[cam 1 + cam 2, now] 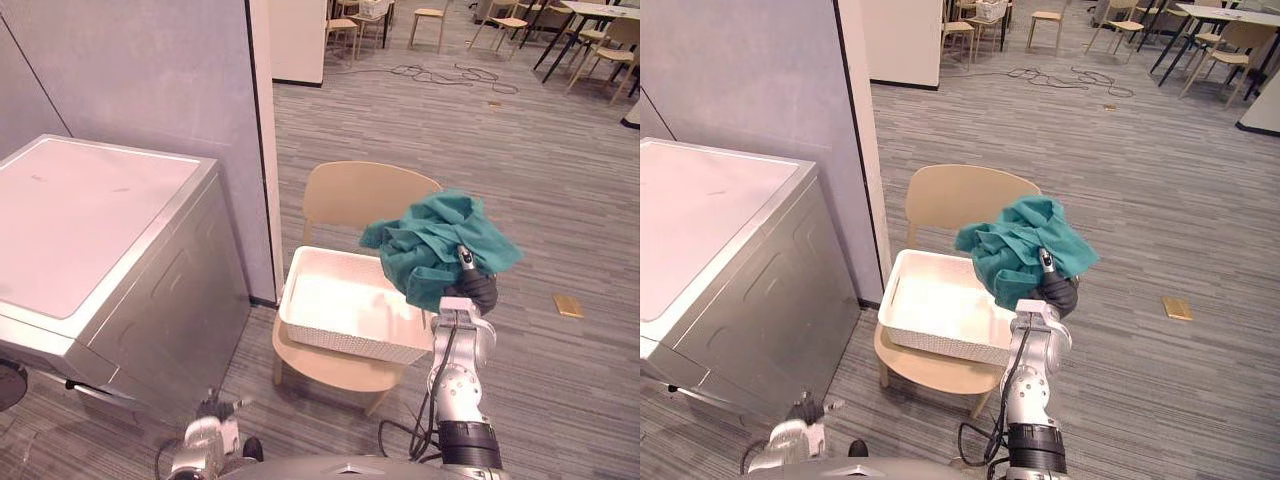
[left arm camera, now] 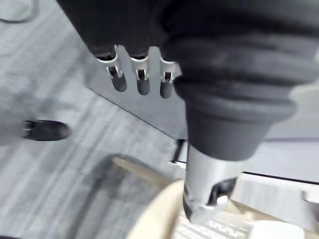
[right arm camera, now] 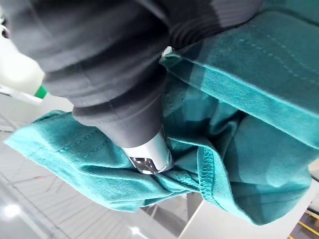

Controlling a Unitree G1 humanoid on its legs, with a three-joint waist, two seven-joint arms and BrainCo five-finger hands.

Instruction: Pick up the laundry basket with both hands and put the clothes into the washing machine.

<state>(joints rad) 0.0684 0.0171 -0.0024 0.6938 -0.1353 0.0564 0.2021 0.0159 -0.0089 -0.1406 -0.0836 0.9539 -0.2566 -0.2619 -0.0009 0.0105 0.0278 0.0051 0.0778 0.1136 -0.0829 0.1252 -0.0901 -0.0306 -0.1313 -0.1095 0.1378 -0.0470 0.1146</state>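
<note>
One teal garment (image 1: 432, 240) is held bunched and raised in the right hand (image 1: 478, 292), whose fingers and thumb (image 3: 148, 152) are closed on the cloth. Just below and to the left of those fingers, a white laundry basket (image 1: 340, 345) is set on a wooden chair (image 1: 360, 195). Well to their left stands the washing machine (image 1: 90, 220), and the left hand (image 1: 205, 437) is seen low beside it.

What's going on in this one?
The robot's right hand holds a bunched teal garment lifted above the white laundry basket, which sits on a wooden chair. The left hand hangs low, away from the basket. The washing machine stands to the robot's left; nothing has gone in yet.
</note>
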